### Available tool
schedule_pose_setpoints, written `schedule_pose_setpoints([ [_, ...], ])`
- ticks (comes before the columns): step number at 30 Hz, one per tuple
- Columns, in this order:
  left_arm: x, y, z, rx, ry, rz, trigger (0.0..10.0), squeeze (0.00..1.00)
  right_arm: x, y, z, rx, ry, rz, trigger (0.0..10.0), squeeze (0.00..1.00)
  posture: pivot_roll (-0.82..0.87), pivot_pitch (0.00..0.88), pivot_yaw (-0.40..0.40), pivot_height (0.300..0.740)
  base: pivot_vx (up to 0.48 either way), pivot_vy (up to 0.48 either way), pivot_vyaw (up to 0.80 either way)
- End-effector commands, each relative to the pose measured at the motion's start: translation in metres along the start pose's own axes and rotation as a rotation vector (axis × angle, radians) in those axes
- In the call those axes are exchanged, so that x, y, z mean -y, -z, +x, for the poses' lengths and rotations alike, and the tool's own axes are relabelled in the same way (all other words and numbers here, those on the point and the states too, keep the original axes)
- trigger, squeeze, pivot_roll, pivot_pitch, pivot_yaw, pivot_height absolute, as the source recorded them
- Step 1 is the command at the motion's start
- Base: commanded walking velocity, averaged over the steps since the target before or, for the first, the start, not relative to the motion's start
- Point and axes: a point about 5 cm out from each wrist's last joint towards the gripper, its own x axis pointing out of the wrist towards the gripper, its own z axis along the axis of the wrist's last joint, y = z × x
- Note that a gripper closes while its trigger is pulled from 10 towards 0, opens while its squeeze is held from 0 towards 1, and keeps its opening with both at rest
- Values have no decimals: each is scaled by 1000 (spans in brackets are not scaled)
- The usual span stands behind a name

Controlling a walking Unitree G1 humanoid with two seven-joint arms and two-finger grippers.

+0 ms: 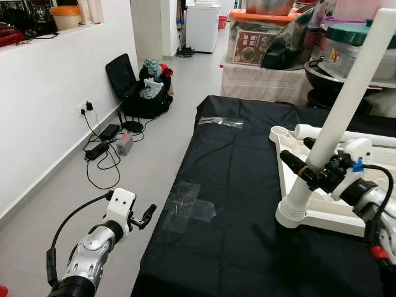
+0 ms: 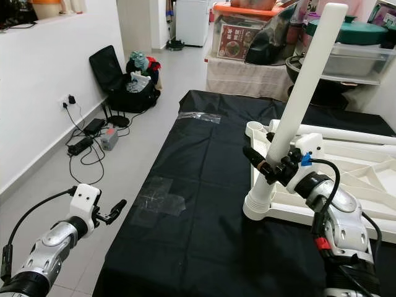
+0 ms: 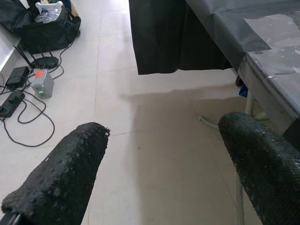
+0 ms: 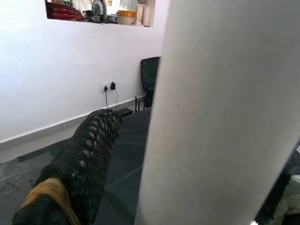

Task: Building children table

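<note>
Tabletop (image 1: 235, 204), draped in black cloth, is serving as landmark. White children's table frame (image 2: 371, 179) is lying upside down on its right portion. White table leg (image 2: 297, 105) is standing in the frame's near-left corner socket, leaning slightly. Right end effector (image 2: 270, 166) is open around the leg low down, one black finger (image 4: 79, 164) showing beside the white tube. Left end effector (image 1: 143, 218) is hovering off the tabletop's left edge, above the floor (image 3: 154, 140), fingers (image 3: 61, 178) spread apart and holding nothing. Black bag (image 1: 136, 93) and cables (image 1: 102, 151) are lying by the wall, left of the tabletop.
</note>
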Motion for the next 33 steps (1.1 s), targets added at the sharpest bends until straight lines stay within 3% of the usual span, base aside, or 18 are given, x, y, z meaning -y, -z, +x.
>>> schedule_pose_setpoints([
  [1, -1, 2, -1, -9, 3, 15, 10000, 0, -2, 0, -1, 4, 0, 8, 0, 0, 14, 0, -25, 740, 0, 0, 0],
  [2, -1, 2, -1, -9, 3, 15, 10000, 0, -2, 0, -1, 4, 0, 8, 0, 0, 14, 0, -25, 740, 0, 0, 0],
  [3, -2, 2, -1, -9, 2, 14, 10000, 0, -1, 0, 0, -3, 4, 4, 10000, 0, 13, 0, -26, 740, 0, 0, 0],
  [4, -1, 2, -2, -9, 2, 14, 10000, 0, -2, -1, 0, 8, 0, 0, 5922, 0, 15, 0, -28, 740, 0, 0, 0],
  [6, -1, 2, -2, -9, 1, 13, 10000, 0, -2, -2, 0, 18, -5, -2, 5922, 0, 15, 0, -28, 740, 0, 0, 0],
  [7, -1, 2, -2, -9, 1, 13, 10000, 0, -4, -3, 0, 34, -18, 12, 0, 0, 16, 0, -30, 740, 0, 0, 0],
  [10, -1, 2, -2, -9, 0, 13, 10000, 0, -4, -3, 0, 28, -18, 11, 0, 0, 15, 0, -31, 740, 0, 0, 0],
  [13, -1, 3, -2, -10, 0, 12, 10000, 0, -2, -2, 2, 3, -11, 2, 1176, 0, 16, 0, -34, 740, 0, 0, 0],
  [14, -1, 3, -2, -11, -1, 12, 10000, 0, -2, -1, 4, -17, -11, -5, 10000, 0, 16, 0, -35, 740, 0, 0, 0],
  [15, -1, 3, -2, -11, -1, 12, 10000, 0, -2, -1, 4, -17, -11, -5, 10000, 0, 16, 0, -35, 740, 0, 0, 0],
  [16, -1, 3, -2, -10, -1, 11, 10000, 0, -4, -4, 4, 22, -34, 6, 0, 0, 19, 0, -38, 740, 0, 0, 0],
  [22, 0, 3, -2, -10, -2, 10, 10000, 0, -3, -2, 6, -3, -25, 1, 0, 0, 20, 0, -40, 740, 0, 0, 0],
  [23, 0, 4, -2, -10, -3, 10, 10000, 0, -3, 0, 7, -27, -18, -8, 10000, 0, 23, 0, -42, 740, 0, 0, 0],
  [25, 0, 4, -2, -10, -3, 10, 10000, 0, -3, 0, 7, -27, -18, -8, 10000, 0, 23, 0, -42, 740, 0, 0, 0],
  [26, 0, 4, -2, -10, -3, 9, 10000, 0, -4, -1, 8, -5, -29, -5, 3137, 0, 25, 0, -44, 740, 0, 0, 0],
  [27, 0, 4, -3, -9, -4, 9, 10000, 0, -5, -2, 8, 4, -42, -3, 0, 0, 25, 0, -44, 740, 0, 0, 0],
  [32, -1, 4, -3, -8, -8, 9, 10000, 0, -8, -3, 12, -5, -96, -23, 0, 0, 29, 0, -48, 740, 0, 0, 0],
  [33, -1, 4, -3, -8, -8, 9, 10000, 0, -9, -4, 14, -8, -116, -24, 3882, 0, 31, 0, -52, 740, 0, 0, 0],
])
